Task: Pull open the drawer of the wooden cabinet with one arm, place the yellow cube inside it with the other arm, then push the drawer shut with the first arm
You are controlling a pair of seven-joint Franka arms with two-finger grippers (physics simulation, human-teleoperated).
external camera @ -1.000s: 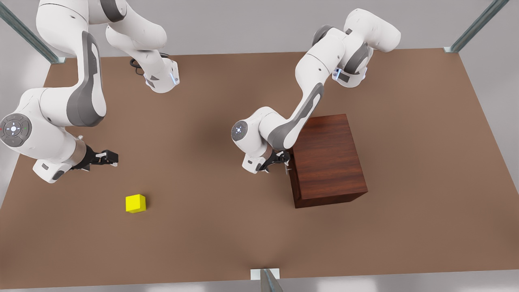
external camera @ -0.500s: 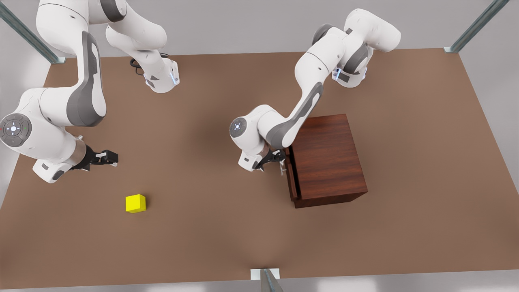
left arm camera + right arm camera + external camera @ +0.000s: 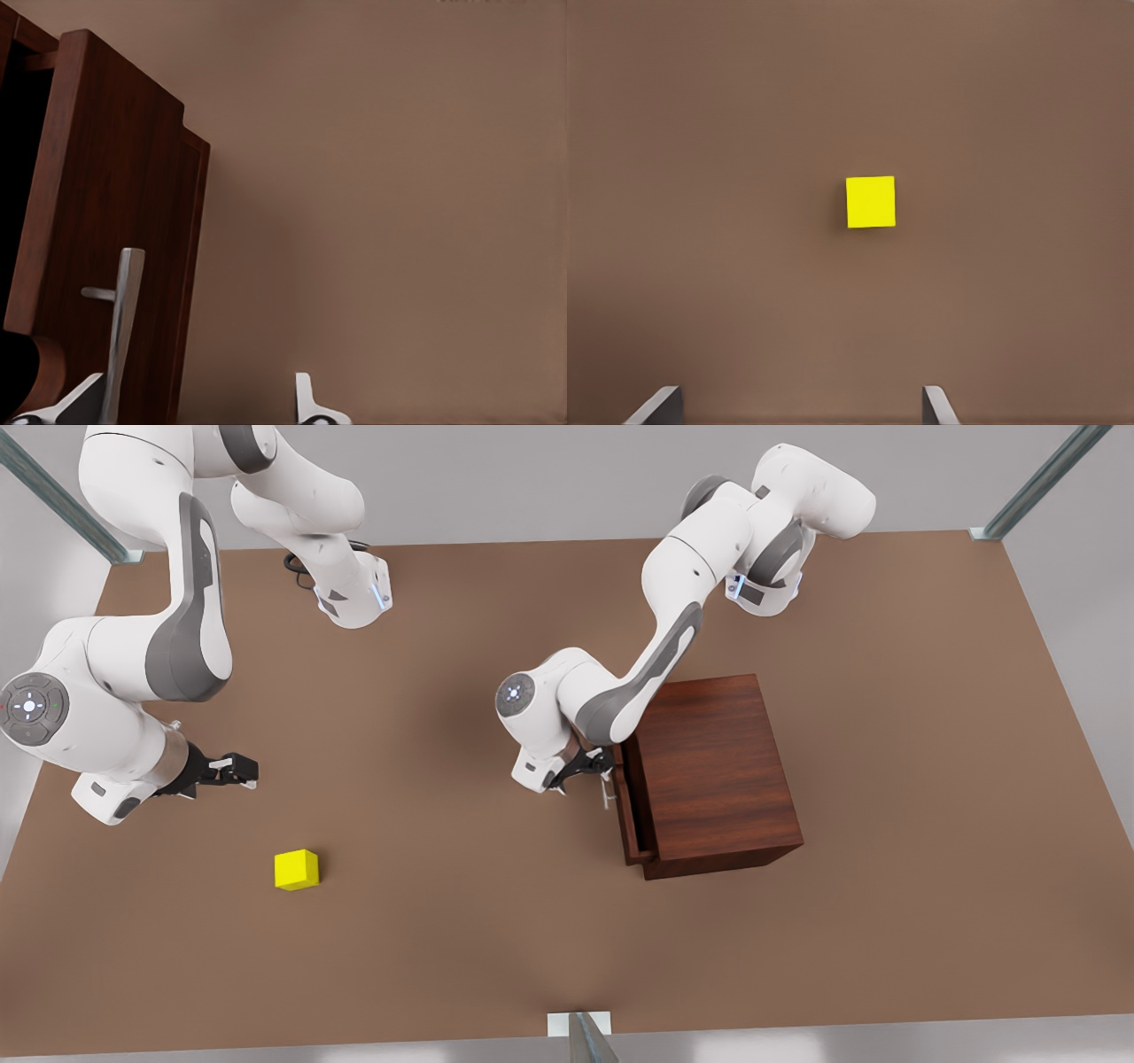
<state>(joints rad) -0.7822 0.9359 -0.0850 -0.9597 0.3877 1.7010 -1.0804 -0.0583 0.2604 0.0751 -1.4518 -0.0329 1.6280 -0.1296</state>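
The drawer [image 3: 631, 815] stands a little way out of the cabinet [image 3: 713, 775]; pulling is under way, cube-placing and shutting remain; the left gripper [image 3: 595, 772] is at the handle [image 3: 121, 329], fingers [image 3: 306, 403] spread wide in its wrist view, one touching the bar, no clamp visible; the cube [image 3: 296, 869] sits on the desk [image 3: 461, 921], well apart; the right gripper [image 3: 232, 770] waits near it, fingers [image 3: 937, 405] wide open, empty.

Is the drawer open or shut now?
Partly open. The drawer juts out of the cabinet with a dark gap behind its front panel. The left gripper is at its handle.
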